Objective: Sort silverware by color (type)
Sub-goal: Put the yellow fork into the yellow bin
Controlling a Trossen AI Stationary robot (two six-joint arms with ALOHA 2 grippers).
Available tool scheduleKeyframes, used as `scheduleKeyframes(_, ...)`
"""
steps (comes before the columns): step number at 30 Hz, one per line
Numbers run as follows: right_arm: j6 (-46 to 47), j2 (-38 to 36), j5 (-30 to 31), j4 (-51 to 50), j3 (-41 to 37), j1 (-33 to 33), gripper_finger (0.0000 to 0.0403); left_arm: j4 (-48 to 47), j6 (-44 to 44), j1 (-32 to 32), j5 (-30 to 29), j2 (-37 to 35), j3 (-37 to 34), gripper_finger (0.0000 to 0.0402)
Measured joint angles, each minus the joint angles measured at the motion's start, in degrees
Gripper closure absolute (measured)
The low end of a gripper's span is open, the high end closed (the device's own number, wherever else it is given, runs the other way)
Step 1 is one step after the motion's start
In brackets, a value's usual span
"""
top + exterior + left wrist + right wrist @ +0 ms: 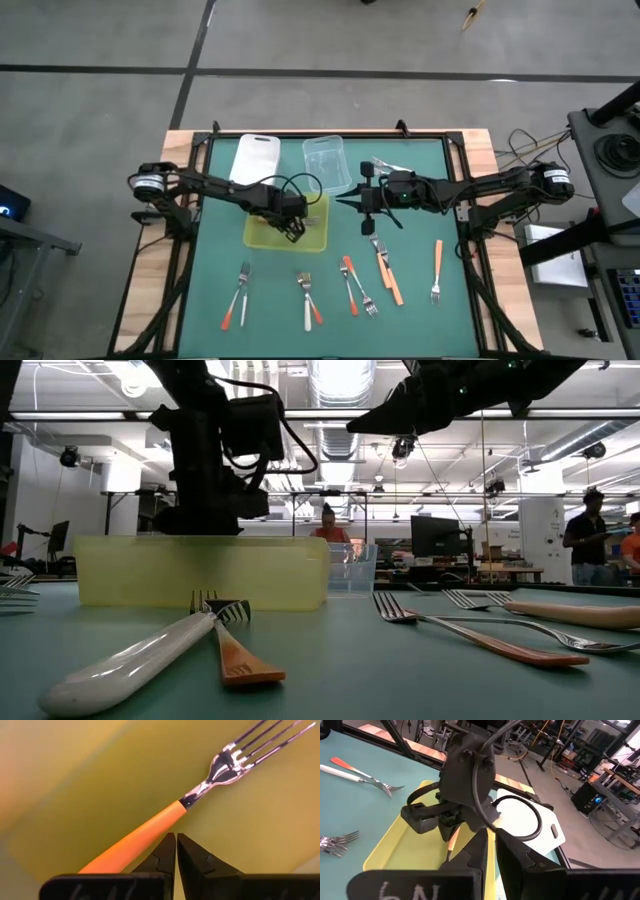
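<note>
White- and orange-handled forks (170,650) lie crossed nearest the low camera on the green mat (420,310), more forks (355,285) spread along the table's front edge. At mid-table sits a yellow tray (262,236); the left gripper (293,228) hangs inside it, fingers closed together and empty, just beside an orange-handled fork (165,827) that seems to rest on the tray floor. Right gripper (345,203) hovers beside the tray's right edge, fingers nearly closed, holding nothing. White board (257,158) and clear tub (326,163) sit at the back edge. Beyond: a bright workshop, monitors, and several people (587,535).
</note>
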Motion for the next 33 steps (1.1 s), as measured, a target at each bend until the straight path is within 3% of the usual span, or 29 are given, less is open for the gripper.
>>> scheduleKeyframes(10,0.0,0.0,0.0,0.01,0.0,0.0,0.0376,0.06,1.05,-0.2,-0.32,3.58,0.59,0.0402)
scheduleKeyframes(33,-0.04,0.0,0.0,-0.01,0.0,0.0,0.0376,1.48,1.07,-0.09,-9.83,3.25,0.87,0.0402)
